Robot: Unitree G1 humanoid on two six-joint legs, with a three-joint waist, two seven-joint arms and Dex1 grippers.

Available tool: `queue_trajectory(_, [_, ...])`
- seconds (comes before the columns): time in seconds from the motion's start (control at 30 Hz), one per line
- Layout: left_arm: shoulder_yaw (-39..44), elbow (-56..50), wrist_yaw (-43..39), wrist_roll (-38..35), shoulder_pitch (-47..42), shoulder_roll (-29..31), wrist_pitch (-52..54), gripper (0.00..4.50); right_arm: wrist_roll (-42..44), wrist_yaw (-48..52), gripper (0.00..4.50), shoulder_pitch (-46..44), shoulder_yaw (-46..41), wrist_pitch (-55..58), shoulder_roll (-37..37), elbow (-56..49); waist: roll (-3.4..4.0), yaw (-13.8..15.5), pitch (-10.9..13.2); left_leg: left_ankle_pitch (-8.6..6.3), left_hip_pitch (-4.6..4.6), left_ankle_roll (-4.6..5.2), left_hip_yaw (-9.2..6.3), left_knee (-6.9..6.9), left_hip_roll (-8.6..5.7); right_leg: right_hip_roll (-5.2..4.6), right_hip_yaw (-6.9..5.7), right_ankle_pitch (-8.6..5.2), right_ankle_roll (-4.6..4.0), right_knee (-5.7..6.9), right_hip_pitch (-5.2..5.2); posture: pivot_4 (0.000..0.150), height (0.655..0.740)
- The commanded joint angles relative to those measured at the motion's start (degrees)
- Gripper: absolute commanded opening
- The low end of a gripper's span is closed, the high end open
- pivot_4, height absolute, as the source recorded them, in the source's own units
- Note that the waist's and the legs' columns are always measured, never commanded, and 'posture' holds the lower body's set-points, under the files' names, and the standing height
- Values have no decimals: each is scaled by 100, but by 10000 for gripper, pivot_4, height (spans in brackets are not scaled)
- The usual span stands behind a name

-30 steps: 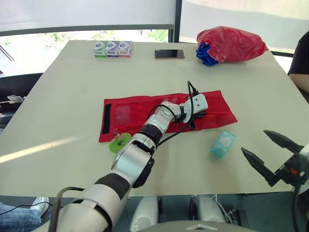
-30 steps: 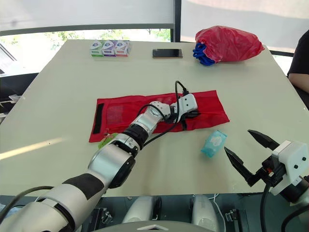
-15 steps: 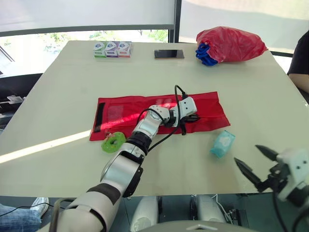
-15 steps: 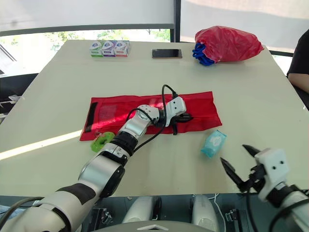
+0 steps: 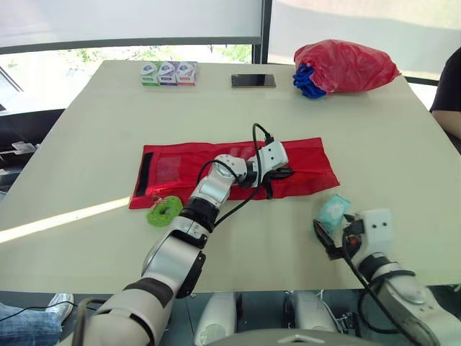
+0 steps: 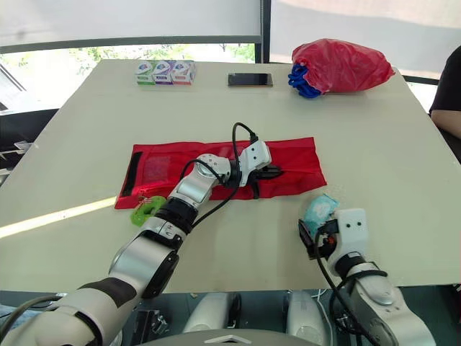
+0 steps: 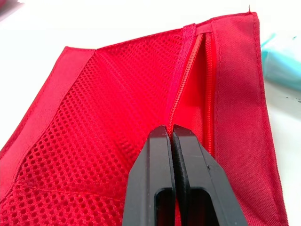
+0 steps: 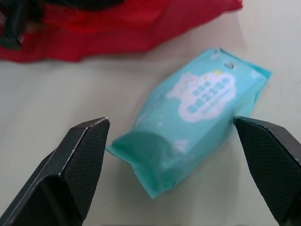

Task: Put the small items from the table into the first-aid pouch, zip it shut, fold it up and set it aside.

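Down on the pale counter (image 5: 108, 130), a teal tissue pack (image 5: 333, 210) lies between the wide-open fingers of the right gripper (image 8: 170, 121), just beside the flat red pouch (image 5: 310, 162). The left gripper (image 7: 170, 128) is pinched closed on the pouch's zipper.

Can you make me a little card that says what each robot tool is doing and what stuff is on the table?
Left tool: shut, pinching the red pouch at its zipper
Right tool: open, a finger on each side of the teal packet
Zipper: open ahead of the left tool
Outside the pouch: teal packet, green ring
Far side of table: three small boxes, phone, red bag
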Motion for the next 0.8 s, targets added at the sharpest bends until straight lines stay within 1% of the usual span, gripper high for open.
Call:
queue_trajectory(0.03, [60,-298,23,-126,-40,-41,-28,0,-286,-196,39383,-13,52,-6,56,-37,0,-2,0,0,0,0,1,0,0,0,0,0,0,0,0,1500,7400])
queue_trajectory(0.07, [59,-299,30,-127,-41,-51,-25,0,-329,-189,37929,-16,43,-49,54,-35,0,-4,0,0,0,0,1,0,0,0,0,0,0,0,0,1500,7400])
queue_trajectory(0.1, [57,-301,28,-131,-37,-62,-25,0,-367,-167,35006,-21,1,-97,29,-42,0,-4,0,0,0,0,1,0,0,0,0,0,0,0,0,1500,7400])
queue_trajectory(0.13, [50,-305,24,-131,-28,-72,-29,0,-399,-150,29308,-18,-62,-127,13,-55,0,-4,0,0,0,0,2,0,0,0,0,0,0,1,0,1500,7400])
queue_trajectory(0.2, [32,-306,-1,-126,-12,-85,-52,0,-430,-88,21319,1,-158,-176,-24,-82,0,-4,0,0,0,0,1,0,0,0,0,0,0,0,0,1500,7400])
queue_trajectory(0.23, [26,-305,-10,-125,-6,-91,-58,0,-442,-49,14449,20,-197,-220,-44,-99,0,-4,0,0,0,0,1,0,0,0,0,0,0,0,0,1500,7400])
queue_trajectory(0.27, [24,-302,-15,-124,-4,-95,-61,0,-444,-12,11876,40,-238,-261,-62,-120,0,-3,0,0,0,0,1,0,0,0,0,0,0,0,0,1500,7400])
queue_trajectory(0.3, [24,-299,-24,-128,-2,-100,-62,0,-438,38,6353,83,-291,-293,-94,-163,0,-3,0,0,0,0,1,0,0,0,0,0,0,1,0,1500,7400])
queue_trajectory(0.37, [26,-288,-31,-131,-1,-110,-64,0,-399,216,258,188,-370,-415,-178,-259,0,-2,0,0,0,0,1,0,0,0,0,0,0,0,0,1500,7400])
queue_trajectory(0.47, [29,-215,-21,-120,-17,-126,-103,0,-257,512,258,397,-578,-491,-309,-422,0,-1,0,0,0,0,1,0,-1,0,0,0,0,0,1,1500,7400])
queue_trajectory(0.57, [34,-188,-24,-131,-27,-152,-121,0,186,1060,258,690,-965,-463,-538,-662,1,0,0,0,0,0,0,0,-1,0,0,0,0,0,1,1500,7400])
queue_trajectory(0.7, [24,-221,-94,-161,-11,-191,-151,0,1412,1808,258,1017,-1539,-17,-868,-1128,0,-3,0,-1,0,1,1,0,0,0,0,0,0,0,2,1500,7400])
queue_trajectory(0.8, [-4,-295,-185,-186,36,-216,-192,0,2151,1836,258,883,-1744,374,-995,-1239,0,-9,0,-1,0,1,-1,0,2,0,0,0,0,0,3,1500,7400])
